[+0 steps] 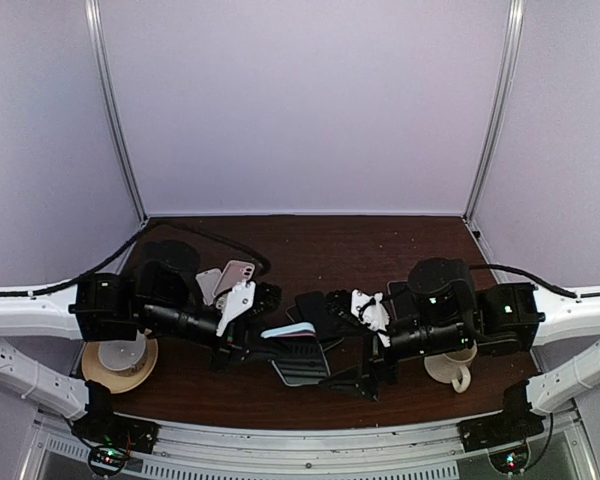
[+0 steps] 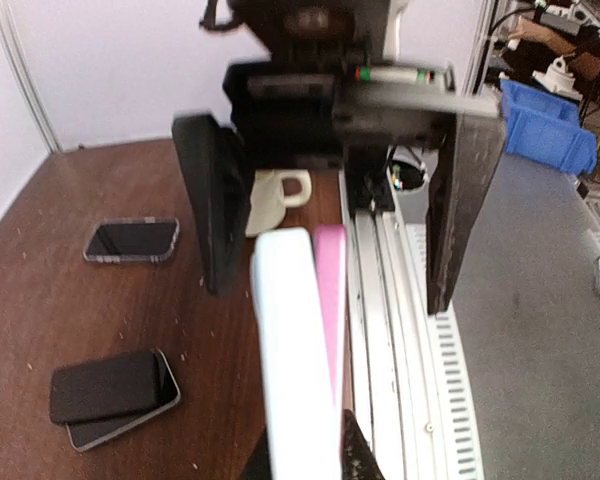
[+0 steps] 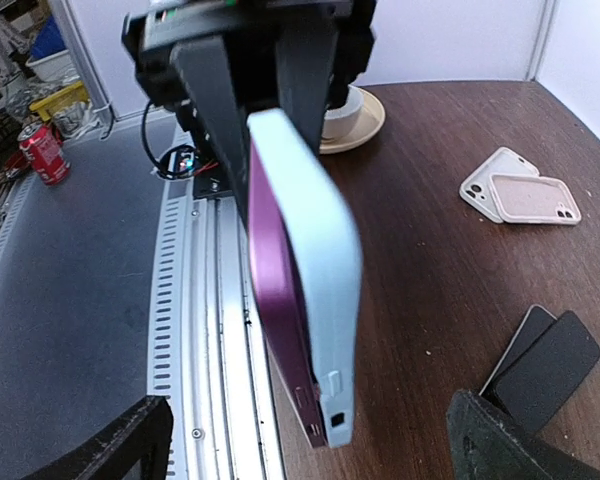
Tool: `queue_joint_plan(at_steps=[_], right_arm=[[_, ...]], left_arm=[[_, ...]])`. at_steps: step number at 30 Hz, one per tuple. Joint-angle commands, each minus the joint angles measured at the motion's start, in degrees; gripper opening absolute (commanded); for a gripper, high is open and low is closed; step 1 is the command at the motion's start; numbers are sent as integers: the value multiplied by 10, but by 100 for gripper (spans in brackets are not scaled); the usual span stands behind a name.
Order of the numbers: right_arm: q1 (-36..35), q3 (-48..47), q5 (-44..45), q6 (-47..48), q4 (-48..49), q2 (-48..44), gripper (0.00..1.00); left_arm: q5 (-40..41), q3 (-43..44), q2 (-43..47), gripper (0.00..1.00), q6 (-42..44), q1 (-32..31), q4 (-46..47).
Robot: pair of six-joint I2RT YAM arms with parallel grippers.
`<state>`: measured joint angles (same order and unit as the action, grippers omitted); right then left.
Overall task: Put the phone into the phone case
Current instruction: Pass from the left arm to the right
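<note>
My left gripper [image 3: 265, 110] is clamped on one end of the light blue phone case [image 3: 318, 260]. The purple phone [image 3: 272, 300] is pressed flat against the case's open side. Both are held edge-up in the air over the near edge of the table [image 3: 450, 260], between the two arms. From the left wrist camera I see the pair end-on, with the case [image 2: 292, 340] to the left of the phone's pink edge [image 2: 330, 280], coming up out of my own fingertips at the bottom of the view. The phone's long edge stands proud of the case wall. I cannot tell whether it is seated inside or only lying against it.

My right gripper [image 3: 315, 445] is spread as wide as it goes. Its two fingers [image 2: 215, 200] stand on either side of the free end of the case. There is a clear gap on both sides, so it touches nothing.

From above, the two grippers face each other across the held case [image 1: 290, 330], left [image 1: 252, 343] and right [image 1: 348, 352].

On the table lie a white case and a pink case [image 3: 535, 198], overlapping. A dark pair [image 3: 545, 365] is stacked nearer my right wrist. A mug [image 1: 455, 368] sits beside the right arm.
</note>
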<state>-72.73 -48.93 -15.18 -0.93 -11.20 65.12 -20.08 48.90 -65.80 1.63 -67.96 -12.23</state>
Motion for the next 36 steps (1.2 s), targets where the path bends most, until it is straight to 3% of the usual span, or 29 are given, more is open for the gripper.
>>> queue_joint_plan(at_steps=[1, 4, 13, 18, 24, 28, 34, 36], right_arm=[[0, -50, -63, 49, -59, 9, 98], [0, -50, -64, 67, -60, 4, 92], [-1, -74, -88, 90, -68, 15, 47], [-1, -77, -82, 87, -54, 26, 44], [0, -90, -69, 89, -57, 33, 27], [-1, -97, -50, 79, -53, 31, 0], [-1, -94, -21, 61, -22, 14, 0], [-1, -90, -18, 53, -3, 5, 0]], left_arm=[[-55, 56, 36, 0, 30, -2, 23], [-77, 65, 38, 0, 23, -2, 27], [-114, 88, 26, 0, 16, -2, 29], [-133, 94, 9, 0, 9, -2, 49], [-138, 100, 6, 0, 12, -2, 49], [-133, 102, 4, 0, 13, -2, 41], [-98, 104, 3, 0, 13, -2, 35], [-75, 103, 3, 17, 13, -2, 31]])
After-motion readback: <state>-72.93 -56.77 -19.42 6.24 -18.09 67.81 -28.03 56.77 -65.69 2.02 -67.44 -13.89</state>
